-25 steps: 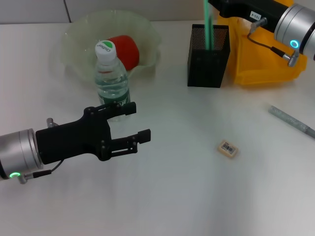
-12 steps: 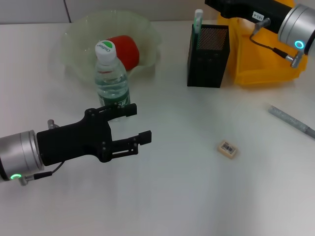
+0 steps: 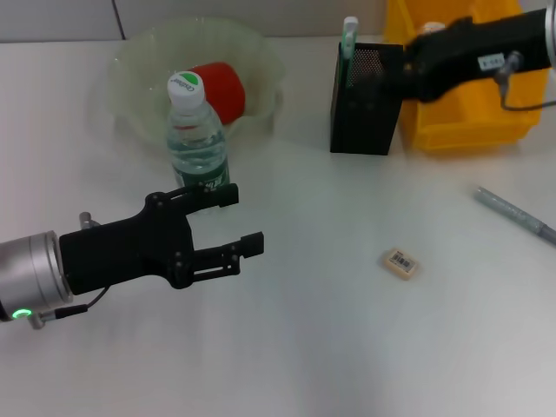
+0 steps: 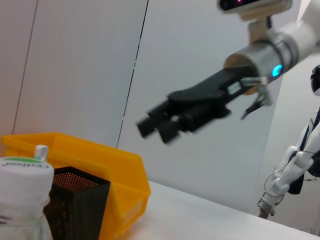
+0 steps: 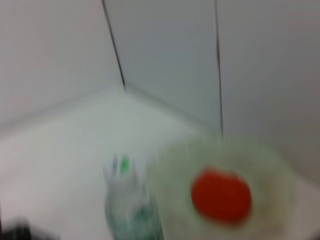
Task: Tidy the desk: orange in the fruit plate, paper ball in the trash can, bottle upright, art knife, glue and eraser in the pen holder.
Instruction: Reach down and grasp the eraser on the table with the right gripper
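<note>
The clear bottle stands upright in front of the fruit plate, which holds the red-orange fruit. The black mesh pen holder has a green-and-white glue stick standing in it. The eraser and the grey art knife lie on the table at the right. My left gripper is open and empty, just in front of the bottle. My right gripper hovers by the holder's right rim and also shows in the left wrist view. A white paper ball is partly in view in the yellow bin.
A yellow bin stands right behind and beside the pen holder. The white table spreads in front. The right wrist view is blurred and shows the bottle and the fruit in the plate.
The glue stick has dropped into the pen holder and stays there. My right arm has swung across to the holder's right side. The left arm has barely moved.
</note>
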`<state>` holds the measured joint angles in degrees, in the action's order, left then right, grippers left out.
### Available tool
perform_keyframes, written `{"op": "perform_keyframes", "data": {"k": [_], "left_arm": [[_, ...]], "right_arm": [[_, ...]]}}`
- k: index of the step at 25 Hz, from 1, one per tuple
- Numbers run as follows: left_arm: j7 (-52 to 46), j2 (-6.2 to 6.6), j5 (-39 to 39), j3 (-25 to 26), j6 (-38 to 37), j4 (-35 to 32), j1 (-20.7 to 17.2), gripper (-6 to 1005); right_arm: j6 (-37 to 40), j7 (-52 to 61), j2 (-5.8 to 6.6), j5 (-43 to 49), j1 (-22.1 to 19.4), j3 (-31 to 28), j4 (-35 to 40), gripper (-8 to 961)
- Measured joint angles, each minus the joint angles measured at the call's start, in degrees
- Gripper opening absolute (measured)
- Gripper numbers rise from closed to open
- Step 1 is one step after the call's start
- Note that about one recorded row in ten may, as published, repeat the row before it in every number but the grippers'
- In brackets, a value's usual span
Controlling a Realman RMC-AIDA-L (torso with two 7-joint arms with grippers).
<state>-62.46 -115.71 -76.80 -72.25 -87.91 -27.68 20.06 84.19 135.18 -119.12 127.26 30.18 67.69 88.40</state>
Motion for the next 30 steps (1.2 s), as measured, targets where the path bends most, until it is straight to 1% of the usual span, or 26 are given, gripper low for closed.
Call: {"op": "perform_keyframes", "data": {"k": [1, 3, 4, 5, 8, 9, 10, 14, 15, 20, 24, 30], "left_arm": [[-0.02, 0.00, 0.00, 0.00, 0.00, 0.00, 0.01, 798], [-0.03, 0.01, 0.01, 0.00, -0.04, 0.03, 0.00, 798], [-0.03, 0.02, 0.03, 0.04, -0.08, -0.01, -0.05, 798], [-0.03, 0.02, 0.03, 0.04, -0.08, -0.01, -0.05, 798], [-0.04, 0.03, 0.01, 0.31, -0.07, 0.00, -0.03, 798], [-0.04, 0.02, -0.06, 0.38, -0.06, 0.00, 0.02, 798], [-0.07, 0.01, -0.10, 0.41, -0.05, 0.01, 0.10, 798], [-0.68, 0.05, -0.19, 0.44, -0.08, -0.02, 0.37, 798], [-0.68, 0.05, -0.19, 0.44, -0.08, -0.02, 0.37, 798], [-0.72, 0.05, -0.22, 0.44, -0.05, -0.09, 0.41, 797], [-0.93, 0.04, -0.25, 0.45, 0.18, -0.22, 0.60, 797], [-1.33, -0.05, -0.28, 0.44, 0.31, -0.17, 1.05, 797]], "right_arm": [[2.25, 2.67, -0.14, 3.04, 0.39, 1.36, 2.32, 526], [6.25, 7.03, -0.23, 7.97, 1.61, 4.81, 3.91, 535], [8.95, 10.35, -0.21, 11.89, 2.72, 8.58, 2.96, 540], [8.95, 10.35, -0.21, 11.89, 2.72, 8.58, 2.96, 544], [8.62, 12.46, -0.27, 14.89, 2.99, 12.56, -0.31, 568], [7.01, 12.88, -0.33, 15.54, 2.80, 14.45, -3.13, 577], [7.01, 12.88, -0.33, 15.54, 2.80, 14.45, -3.13, 587], [3.76, 13.58, -0.29, 17.20, 3.09, 17.39, -9.81, 594], [3.76, 13.58, -0.29, 17.20, 3.09, 17.39, -9.81, 594], [1.57, 13.72, -0.33, 17.79, 3.13, 19.34, -14.51, 591], [0.38, 13.78, -0.36, 17.85, 3.17, 20.08, -15.86, 589], [-0.30, 13.78, -0.39, 17.88, 3.55, 20.72, -17.27, 548]]}}
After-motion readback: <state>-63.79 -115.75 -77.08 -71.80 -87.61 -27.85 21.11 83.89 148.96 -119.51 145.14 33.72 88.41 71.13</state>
